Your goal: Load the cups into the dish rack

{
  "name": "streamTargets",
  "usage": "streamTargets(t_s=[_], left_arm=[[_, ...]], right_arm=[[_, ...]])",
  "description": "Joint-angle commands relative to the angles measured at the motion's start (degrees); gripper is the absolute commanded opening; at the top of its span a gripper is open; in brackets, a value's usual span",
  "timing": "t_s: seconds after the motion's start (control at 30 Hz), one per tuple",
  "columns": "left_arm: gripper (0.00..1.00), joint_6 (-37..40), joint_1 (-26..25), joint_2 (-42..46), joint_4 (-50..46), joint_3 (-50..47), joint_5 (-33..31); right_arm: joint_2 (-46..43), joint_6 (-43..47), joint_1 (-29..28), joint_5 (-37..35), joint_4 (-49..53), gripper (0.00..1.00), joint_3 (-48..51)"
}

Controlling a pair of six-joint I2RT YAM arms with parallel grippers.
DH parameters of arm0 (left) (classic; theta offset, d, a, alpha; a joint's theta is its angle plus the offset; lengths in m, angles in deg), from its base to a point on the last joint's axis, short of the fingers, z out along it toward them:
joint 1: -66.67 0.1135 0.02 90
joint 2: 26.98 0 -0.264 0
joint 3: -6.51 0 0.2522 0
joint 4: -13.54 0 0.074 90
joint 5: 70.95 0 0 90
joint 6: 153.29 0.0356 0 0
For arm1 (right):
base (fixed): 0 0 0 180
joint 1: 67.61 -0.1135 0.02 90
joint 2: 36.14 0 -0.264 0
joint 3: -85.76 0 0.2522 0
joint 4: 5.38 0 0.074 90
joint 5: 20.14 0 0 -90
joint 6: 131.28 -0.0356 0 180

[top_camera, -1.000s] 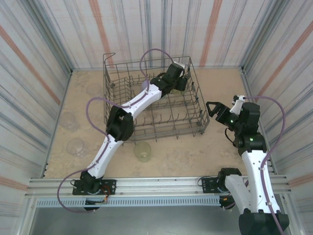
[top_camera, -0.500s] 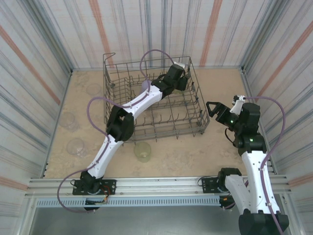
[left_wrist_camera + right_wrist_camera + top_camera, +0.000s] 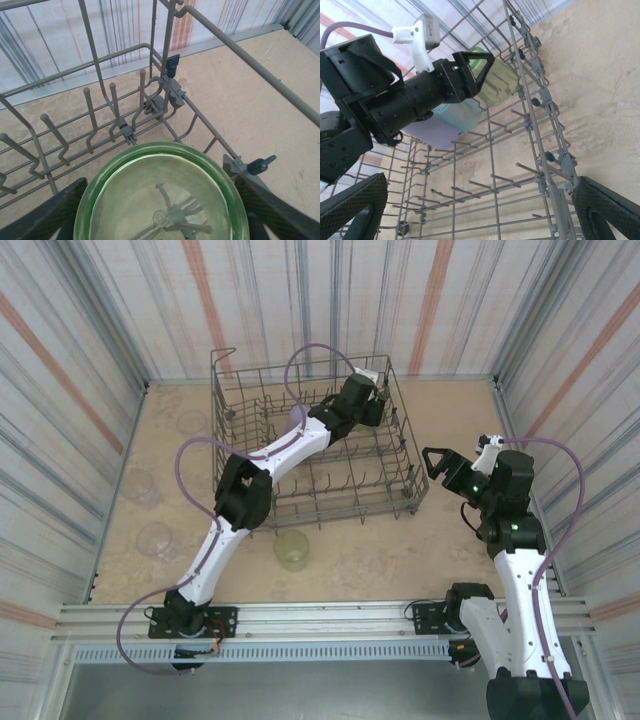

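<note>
A: Left gripper [image 3: 368, 402]: where is it, and what is at it?

B: It hangs inside the rack [image 3: 340, 510], at the far right corner. A green cup [image 3: 160, 195] sits between its fingers [image 3: 47, 212], base towards the wrist camera and tines visible through it.

A: Is it gripping?

B: I cannot tell. The fingers flank the cup closely, but contact is unclear.

A: What is beside that gripper?

B: Just to its left, also in the rack, are a teal cup [image 3: 462, 114] and a lavender cup [image 3: 432, 134].

A: And the right gripper [image 3: 445, 465]?

B: Its jaws are spread wide with nothing between them. It hovers just outside the rack's right wall, facing the left gripper.

A: What about the other cups?

B: A second green cup [image 3: 292, 550] stands on the table, well to the near side of the left gripper, just outside the rack. Clear cups [image 3: 155, 538] sit far to its left.
</note>
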Motion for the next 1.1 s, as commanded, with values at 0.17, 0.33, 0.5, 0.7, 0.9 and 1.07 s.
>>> streamTargets(t_s=[0.17, 0.33, 0.5, 0.7, 0.9, 1.07], left_arm=[[0.97, -2.86, 0.41, 2.86, -3.83, -2.07, 0.52], [0.99, -3.64, 0.49, 3.55, -3.74, -2.05, 0.91], [0.99, -4.36, 0.58, 4.97, -3.89, -1.71, 1.07], [0.99, -5.75, 0.58, 8.99, -4.27, -2.70, 1.03], [0.99, -6.41, 0.56, 14.94, -3.97, -4.82, 0.71], [0.99, -6.39, 0.54, 19.68, -4.98, -6.70, 0.38]], right_arm=[[-0.58, 0.12, 0.56, 1.23, 0.13, 0.99, -0.66], [-0.67, -0.36, 0.58, 1.37, 0.15, 0.99, -0.70], [-0.92, -0.67, 0.62, 1.64, 0.08, 0.99, -0.81], [-1.11, -0.81, 0.57, 2.09, 1.00, 0.99, -1.23], [-1.26, -1.54, 0.57, 2.54, 1.95, 0.99, -1.56], [-1.09, -1.80, 0.62, 2.91, 4.25, 0.99, -2.10]])
